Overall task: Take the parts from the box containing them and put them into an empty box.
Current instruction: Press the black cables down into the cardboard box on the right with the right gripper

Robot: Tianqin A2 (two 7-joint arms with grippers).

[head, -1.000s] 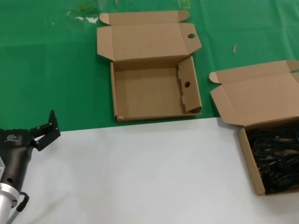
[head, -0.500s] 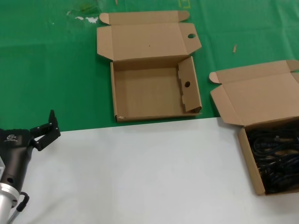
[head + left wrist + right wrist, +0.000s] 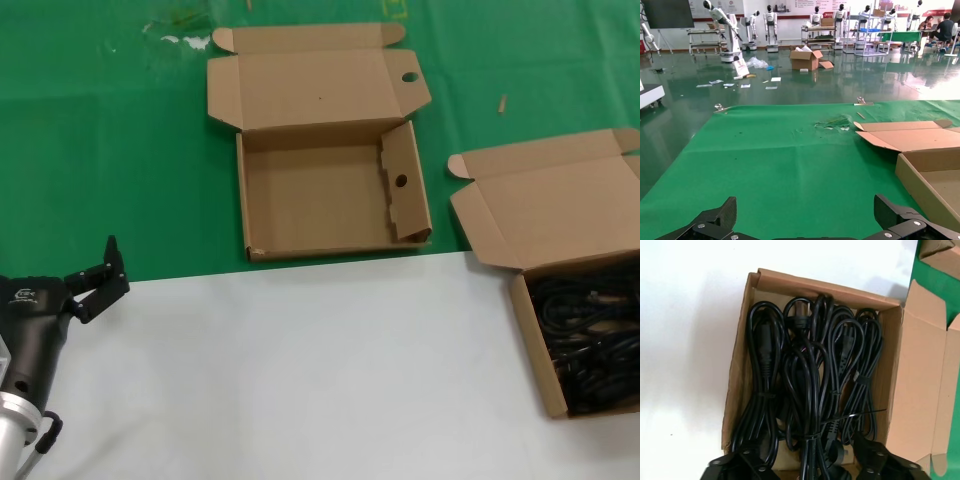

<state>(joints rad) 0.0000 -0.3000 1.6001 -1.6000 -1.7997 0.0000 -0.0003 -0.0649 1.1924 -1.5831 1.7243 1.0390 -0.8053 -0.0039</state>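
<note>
1. Head view shows the left gripper (image 3: 100,278) low at the robot's left over the white part of the bench (image 3: 300,380), jaws spread and holding nothing.
2. The empty box (image 3: 330,205) sits on the green cloth (image 3: 110,150) at the far middle, lid folded back, with a round hole in the lid corner and another in the side flap; its near edge meets the border of the white surface.
3. The box containing them (image 3: 570,260) lies at the robot's right, lid open and leaning back, well apart from the left gripper.
4. The parts (image 3: 810,390) fill that box: several looped black cords side by side, some bound with thin ties, plug ends mixed in.
5. Right wrist view shows the right gripper (image 3: 807,465) down among the cords, jaws closing, with one finger toward each side of the box and cords between them.
</note>
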